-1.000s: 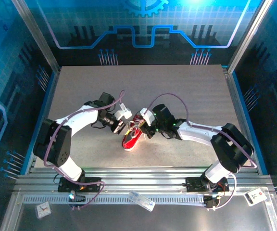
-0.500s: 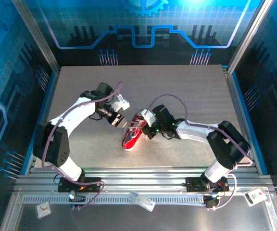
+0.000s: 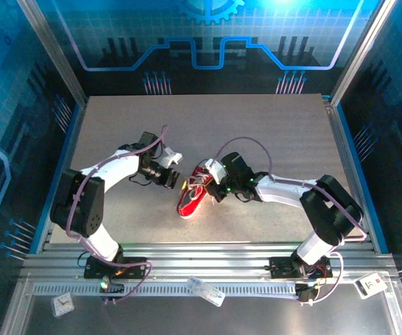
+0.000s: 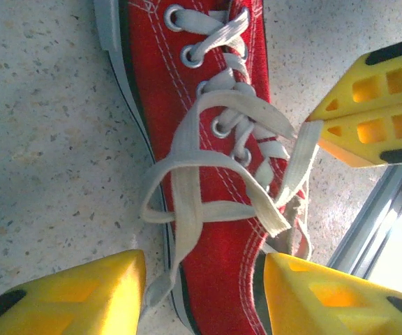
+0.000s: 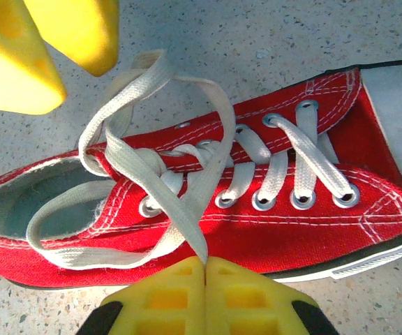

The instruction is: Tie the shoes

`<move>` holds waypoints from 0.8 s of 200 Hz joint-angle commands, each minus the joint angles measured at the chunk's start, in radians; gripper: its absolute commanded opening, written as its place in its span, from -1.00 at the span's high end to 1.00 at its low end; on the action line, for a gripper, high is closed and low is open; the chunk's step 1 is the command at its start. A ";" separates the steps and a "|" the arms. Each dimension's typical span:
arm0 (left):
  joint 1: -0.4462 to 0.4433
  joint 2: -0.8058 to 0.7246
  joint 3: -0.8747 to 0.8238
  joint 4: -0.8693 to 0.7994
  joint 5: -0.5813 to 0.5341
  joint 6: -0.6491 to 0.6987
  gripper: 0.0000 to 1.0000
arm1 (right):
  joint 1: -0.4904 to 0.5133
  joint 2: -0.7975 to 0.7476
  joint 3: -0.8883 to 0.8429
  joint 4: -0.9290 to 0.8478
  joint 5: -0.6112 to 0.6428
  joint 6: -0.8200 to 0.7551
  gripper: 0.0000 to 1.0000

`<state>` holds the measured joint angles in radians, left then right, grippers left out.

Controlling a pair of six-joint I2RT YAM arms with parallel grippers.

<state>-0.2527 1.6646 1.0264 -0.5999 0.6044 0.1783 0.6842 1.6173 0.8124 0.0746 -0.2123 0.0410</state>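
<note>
The right gripper's [image 5: 206, 264] two yellow plastic fingers [image 5: 166, 296] are pressed flat together, pinching the free end of a long flat white lace [image 5: 187, 202]. From that pinch the lace rises over the side of a small red canvas low-top sneaker with a white rubber sole and toe cap [image 5: 292, 230]. It then sweeps in a loose loop above the tongue and crosses the other lace near the top eyelets. A second slack loop drapes over the sneaker's open collar.

In the left wrist view, the left gripper's [image 4: 201, 279] yellow fingers [image 4: 82, 296] stand apart and hold nothing. The heel end of the sneaker lies in the gap between them, and one loop of lace hangs down beside the inner edge of one finger. Whether it touches cannot be told. The right gripper's fingers appear at the upper right of this view, with a strip of lace running up to them.

From overhead, the sneaker [image 3: 190, 197] sits upright on its sole on the grey speckled worktop [image 3: 257, 132]. It is about midway between the left and right edges and closer to the near edge than the far one, lying at a slant. The left gripper [image 3: 175, 180] reaches it from the left and the right gripper [image 3: 211, 185] from the right, both close to its laced upper part.
</note>
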 commanded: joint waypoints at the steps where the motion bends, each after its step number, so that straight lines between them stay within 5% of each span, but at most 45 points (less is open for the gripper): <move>1: 0.006 0.032 0.010 0.004 0.053 0.012 0.03 | -0.011 -0.006 0.018 -0.013 0.009 -0.002 1.00; 70: 0.006 0.083 0.003 -0.011 0.123 0.067 0.34 | -0.015 -0.013 0.021 -0.025 0.014 -0.001 1.00; 100: 0.009 0.062 0.007 -0.063 0.111 0.112 1.00 | -0.033 -0.033 0.008 -0.024 0.021 0.031 1.00; 160: 0.047 -0.084 0.038 -0.196 -0.024 0.172 1.00 | -0.096 -0.197 -0.045 -0.110 0.038 0.051 1.00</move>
<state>-0.2207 1.6543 1.0279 -0.7002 0.6388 0.2958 0.6060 1.5002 0.7895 0.0326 -0.1890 0.0860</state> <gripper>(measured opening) 0.039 0.048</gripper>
